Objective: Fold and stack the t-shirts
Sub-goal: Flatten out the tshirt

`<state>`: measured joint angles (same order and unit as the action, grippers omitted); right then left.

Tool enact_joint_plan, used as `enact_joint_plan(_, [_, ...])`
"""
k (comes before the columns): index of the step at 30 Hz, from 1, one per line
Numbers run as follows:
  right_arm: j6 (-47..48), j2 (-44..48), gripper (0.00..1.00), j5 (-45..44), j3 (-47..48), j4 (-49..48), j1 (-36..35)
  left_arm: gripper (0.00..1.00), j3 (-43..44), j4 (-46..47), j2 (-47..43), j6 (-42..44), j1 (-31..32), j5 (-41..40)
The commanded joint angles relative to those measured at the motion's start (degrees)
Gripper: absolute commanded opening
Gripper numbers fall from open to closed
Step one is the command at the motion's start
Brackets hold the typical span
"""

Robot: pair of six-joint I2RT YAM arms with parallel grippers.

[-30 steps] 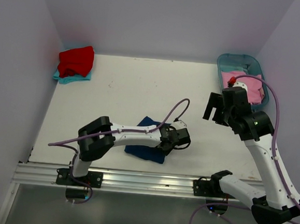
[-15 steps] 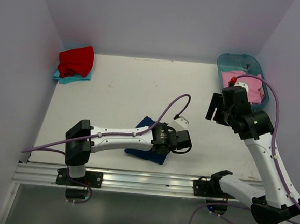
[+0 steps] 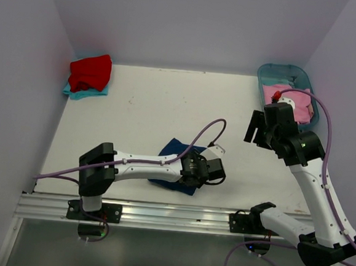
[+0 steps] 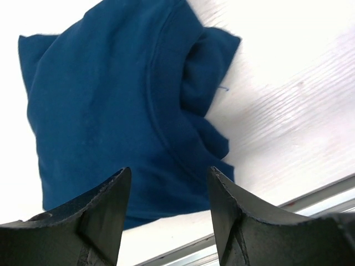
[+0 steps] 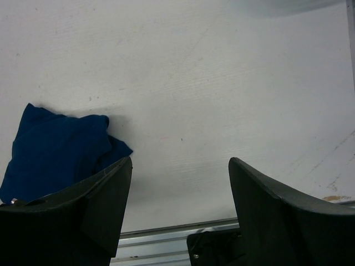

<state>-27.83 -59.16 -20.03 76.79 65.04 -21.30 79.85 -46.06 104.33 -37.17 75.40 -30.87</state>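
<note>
A folded navy blue t-shirt [image 3: 175, 149] lies near the table's front edge, partly covered by my left arm. The left wrist view shows the navy t-shirt [image 4: 111, 111] bunched, with no print showing. My left gripper [image 3: 214, 171] hovers at the shirt's right edge; in its own view the left gripper [image 4: 169, 183] is open and empty. My right gripper [image 3: 256, 127] hangs open above bare table, right of the shirt. The right gripper [image 5: 180, 166] holds nothing, with the navy shirt [image 5: 50, 149] at its left. A red t-shirt [image 3: 90, 70] lies on a teal one [image 3: 82, 92] at the back left.
A teal oval tub [image 3: 281, 70] at the back right holds a pink t-shirt [image 3: 296, 103]. Pale walls close in the left, back and right sides. A metal rail [image 3: 171, 216] runs along the near edge, also in the right wrist view as the rail [image 5: 166, 244].
My left arm's elbow dropped and swung left, while its gripper stayed by the navy shirt's right edge, ending slightly nearer the front. The right gripper shifted slightly right, then held still.
</note>
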Motion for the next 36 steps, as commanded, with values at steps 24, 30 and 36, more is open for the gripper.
enact_joint_plan(24, [1.56, 0.89, 0.71, -0.89, -1.03, -0.7, 1.88, 0.0, 5.12, -0.33, 2.98, 0.53, -1.83, 0.11])
enact_joint_plan(30, [1.12, 0.36, 0.71, -0.45, -3.31, -2.89, 2.05, 0.0, 15.39, -13.86, -4.39, -2.2, -0.16, -8.56])
enact_joint_plan(36, [0.76, -1.49, 0.7, 2.89, -6.74, -7.45, 2.23, 0.0, 27.95, -25.46, -9.5, -0.45, -0.25, -16.93])
